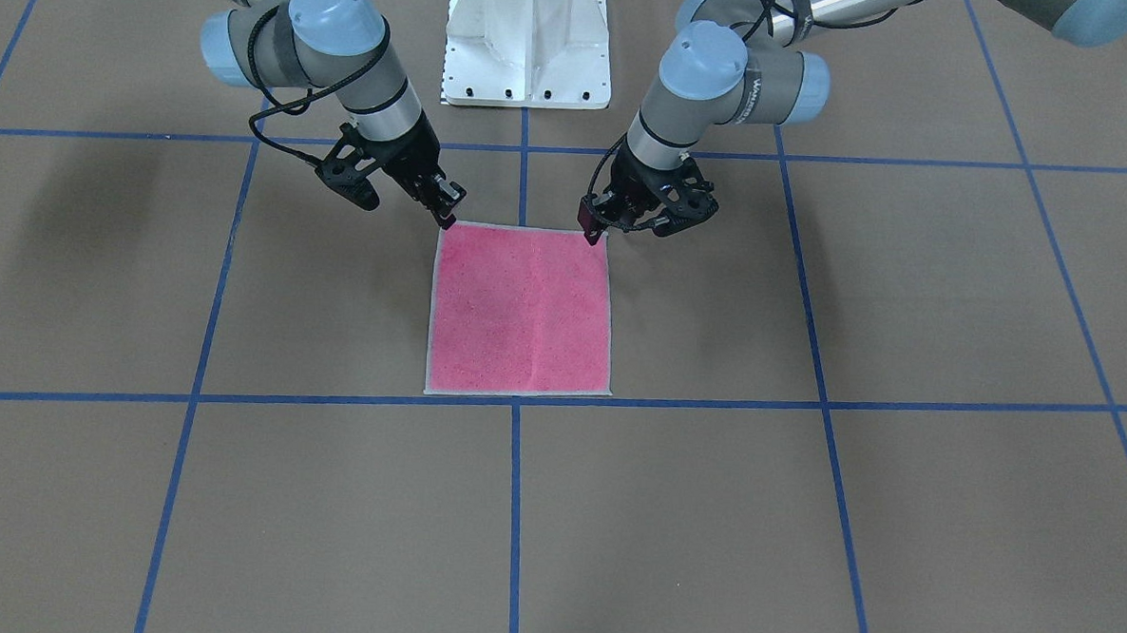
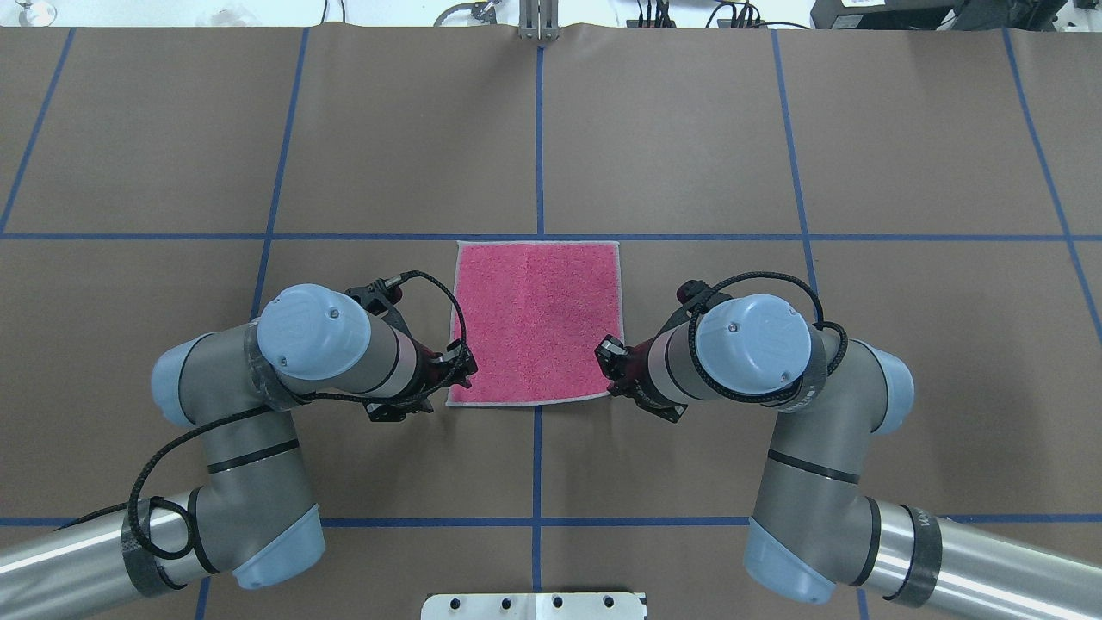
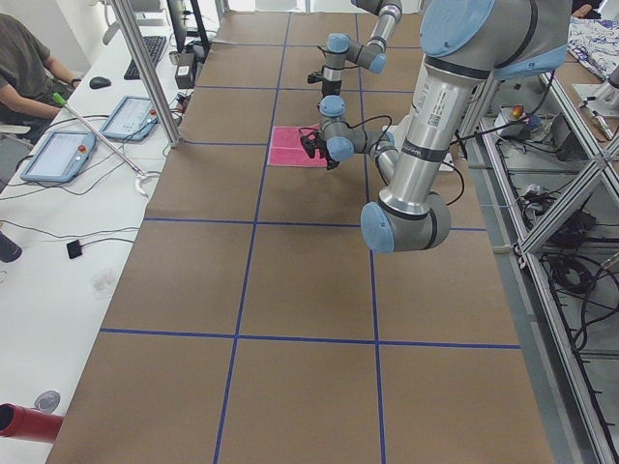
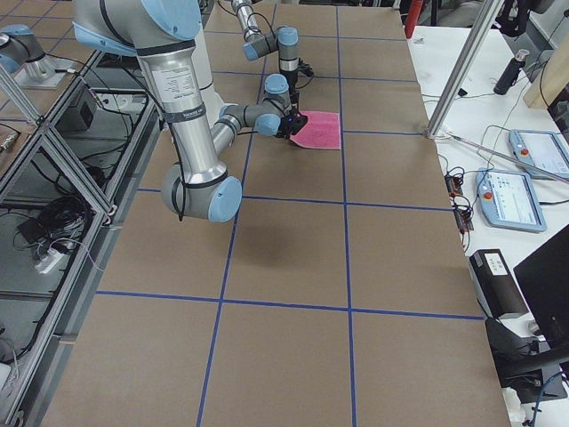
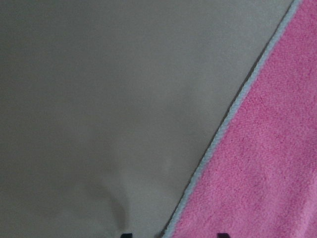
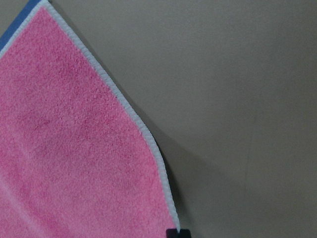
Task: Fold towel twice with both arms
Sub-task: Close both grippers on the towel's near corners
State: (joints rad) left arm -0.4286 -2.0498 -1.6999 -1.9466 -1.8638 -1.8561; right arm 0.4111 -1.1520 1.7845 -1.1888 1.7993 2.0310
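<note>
Risked pulling the towel [image 1: 521,310] askew, with left gripper [image 1: 593,226] parted over the hem [image 5: 223,129], right gripper [image 1: 447,214] seemingly pinched on a corner [image 6: 172,218].

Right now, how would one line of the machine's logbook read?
stage: no fold yet | towel: flat, pink up | left pincer: open astride robot-side edge | right pincer: closed on robot-side corner

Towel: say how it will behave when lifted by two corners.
The towel likely droops between the corners: it lies flat, with a soft crease. Being thin, probably light. Its fuzzy pile should grip rather than slip.
</note>
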